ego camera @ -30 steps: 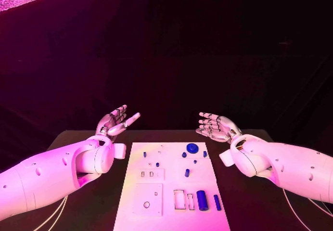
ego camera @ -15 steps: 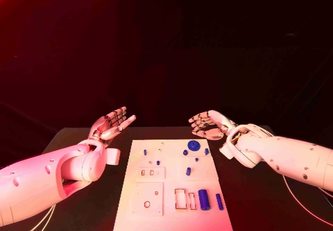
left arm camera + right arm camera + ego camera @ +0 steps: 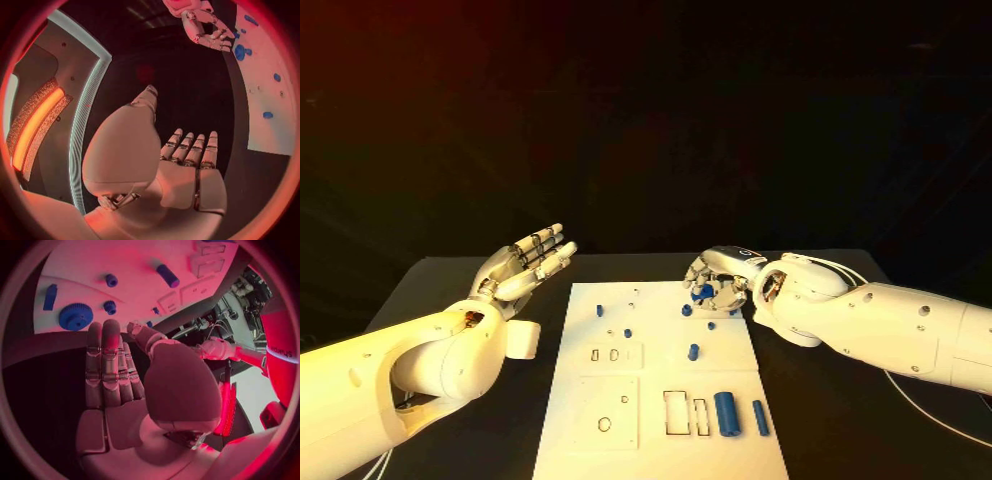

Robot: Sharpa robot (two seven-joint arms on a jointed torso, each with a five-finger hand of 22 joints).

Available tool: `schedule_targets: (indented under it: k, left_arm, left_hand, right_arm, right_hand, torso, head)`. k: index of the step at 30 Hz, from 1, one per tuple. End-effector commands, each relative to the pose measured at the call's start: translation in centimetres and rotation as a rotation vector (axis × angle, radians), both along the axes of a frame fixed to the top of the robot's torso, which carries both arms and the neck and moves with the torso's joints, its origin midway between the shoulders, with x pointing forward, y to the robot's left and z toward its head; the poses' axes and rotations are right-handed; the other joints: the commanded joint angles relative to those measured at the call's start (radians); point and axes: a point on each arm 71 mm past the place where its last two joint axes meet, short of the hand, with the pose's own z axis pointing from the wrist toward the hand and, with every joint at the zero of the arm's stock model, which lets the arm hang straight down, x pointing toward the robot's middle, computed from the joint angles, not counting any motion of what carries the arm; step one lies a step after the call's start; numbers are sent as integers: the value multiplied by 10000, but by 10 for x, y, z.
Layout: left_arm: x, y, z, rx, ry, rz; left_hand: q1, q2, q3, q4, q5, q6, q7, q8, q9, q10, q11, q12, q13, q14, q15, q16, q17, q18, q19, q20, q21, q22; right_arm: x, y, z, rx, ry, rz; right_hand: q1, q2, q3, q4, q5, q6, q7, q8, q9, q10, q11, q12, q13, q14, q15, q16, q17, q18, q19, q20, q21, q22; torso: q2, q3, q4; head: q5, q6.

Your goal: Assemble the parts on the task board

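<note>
**Right hand hovers at the gear, left hand waits beside the board**

Nearest to us in the head view, the task board (image 3: 661,390) lies white on the black surface (image 3: 862,420), running away from the robot down the middle. At its near end we see a large blue cylinder (image 3: 726,413) lying beside a slimmer blue bar (image 3: 760,417), with two narrow rectangular slots just to their left. Farther up the board a small blue peg (image 3: 692,351) sits near the centre, and a few smaller blue parts dot the far half.

To the board's left, the left hand (image 3: 528,262) is raised above the surface, palm up, fingers straight and close together, holding nothing; the left wrist view shows the same flat, open palm (image 3: 187,175), well apart from the board's edge.

At the board's far right corner, the right hand (image 3: 721,278) is turned fingers-down over the blue gear (image 3: 705,292), which shows between its fingers. We cannot tell from the head view whether the fingertips touch it. In the right wrist view the fingers (image 3: 109,365) lie straight and together, their tips just short of the blue gear (image 3: 75,316), with nothing gripped; the gear rests on the white board there, two small blue pegs and a blue bar close by.
</note>
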Motion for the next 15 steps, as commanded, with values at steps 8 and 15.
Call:
schedule_targets:
  k: [8, 15]
  left_arm:
    - [-5, -1, 10, -290, -233, -277]
    - [-6, 0, 13, -323, -287, -301]
  left_hand:
    - [6, 48, 17, 1, -49, 84, 830, 68, 19, 71, -3, 39, 10, -27, -16, 36, -1, 137, 48, 9, 60, 10]
    - [6, 80, 29, 1, -52, 100, 829, 72, 22, 79, -3, 38, 10, -5, -37, 36, 2, 123, 81, 10, 74, 16]
  right_arm:
    - [0, 8, -4, -1619, -139, -22]
    - [2, 10, -4, -1768, -271, -106]
  right_hand:
    - [143, -118, -249, 459, -124, 74, -10, -154, 48, -528, 75, -36, 35, 187, 79, 4259, 3803, 167, 367, 50, 757, 756]
    - [225, -73, -368, 515, -117, 81, 16, -172, 58, -731, 109, -37, 31, 98, 114, 4448, 3902, 161, 334, 76, 826, 871]
  torso:
    - [304, 42, 91]
    - [378, 63, 165]
  head:
    - [35, 44]
    - [2, -13]
